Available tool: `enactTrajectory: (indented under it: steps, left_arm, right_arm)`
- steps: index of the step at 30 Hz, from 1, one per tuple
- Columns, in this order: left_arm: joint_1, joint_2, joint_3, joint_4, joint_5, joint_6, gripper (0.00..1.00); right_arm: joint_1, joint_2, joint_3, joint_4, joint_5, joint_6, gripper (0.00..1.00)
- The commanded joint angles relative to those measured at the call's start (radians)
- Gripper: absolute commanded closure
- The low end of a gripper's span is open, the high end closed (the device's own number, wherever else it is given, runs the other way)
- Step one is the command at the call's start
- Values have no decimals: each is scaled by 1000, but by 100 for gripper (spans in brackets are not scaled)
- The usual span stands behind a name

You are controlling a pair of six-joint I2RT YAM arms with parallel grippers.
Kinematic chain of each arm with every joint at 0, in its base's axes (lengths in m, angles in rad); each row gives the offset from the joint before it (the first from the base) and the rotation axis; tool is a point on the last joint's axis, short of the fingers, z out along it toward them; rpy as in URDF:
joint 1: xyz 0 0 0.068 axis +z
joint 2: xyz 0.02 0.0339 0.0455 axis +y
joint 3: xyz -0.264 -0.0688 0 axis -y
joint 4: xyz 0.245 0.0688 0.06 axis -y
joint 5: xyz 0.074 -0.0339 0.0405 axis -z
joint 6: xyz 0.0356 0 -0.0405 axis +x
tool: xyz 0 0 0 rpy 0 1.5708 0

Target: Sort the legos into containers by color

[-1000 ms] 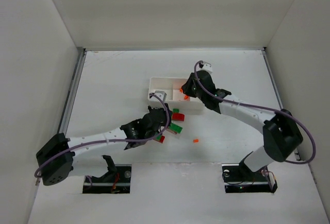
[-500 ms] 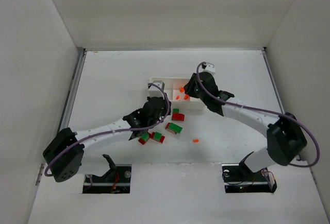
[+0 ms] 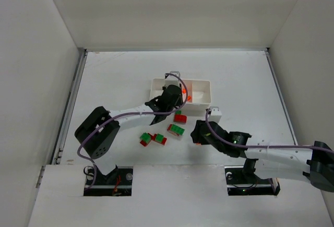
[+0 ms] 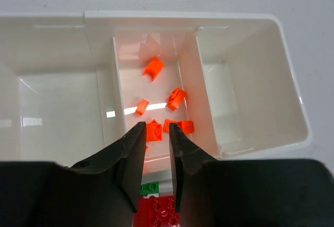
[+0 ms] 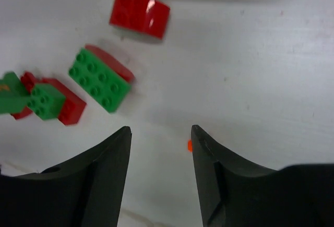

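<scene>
Since a second ago my right arm has swung off the white tray (image 3: 201, 92) and dropped low on its near side. My left arm has reached forward over the tray.

The left gripper (image 4: 155, 133) hangs over the tray's middle compartment with its fingers pressed almost together. An orange bit shows in the slit between them. I cannot tell whether it is pinched or lying in the tray below. That middle compartment holds a scatter of tiny orange pieces (image 4: 176, 97).

The right gripper (image 5: 160, 135) is spread wide just above the table, off the tray's near side. One loose orange piece (image 5: 189, 145) lies on the table just beside the inner face of one finger.

The green-and-red bricks (image 3: 176, 129) lie on the table along the tray's near side. One joined brick (image 3: 180, 117) sits just beside the tray wall. The others are farther from the tray, toward the arm bases, with two of them touching each other.
</scene>
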Motion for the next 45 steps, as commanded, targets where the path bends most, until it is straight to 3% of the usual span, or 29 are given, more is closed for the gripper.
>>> enactTrajectory:
  steps: [1,9,12,21,29,39,42,45]
  left_arm:
    - [13,35,80,38,4,38,78]
    - [6,97,135,23,-2,65,72]
    - [1,55,111,32,-13,65,68]
    - [-25,-156,-84,21,-17,43,67]
    - [-36,-383,-289,-55,-34,-18,67]
    - [-30,-491,-389,-82,-30,-55,67]
    - [-33,-506,-399,-82,-28,-60,67]
    - [-34,-521,-411,-82,-26,-60,67]
  right_arm:
    - [68,-25,-2,-140,113,116,43]
    - [111,59,6,-172,146,152,35]
    - [111,112,26,-153,140,132,39]
    - [108,195,38,-117,123,121,52]
    - [111,282,47,-83,99,137,52]
    - [125,314,60,-106,107,172,65]
    - [126,307,67,-140,110,187,64]
    - [148,294,69,-178,122,207,54]
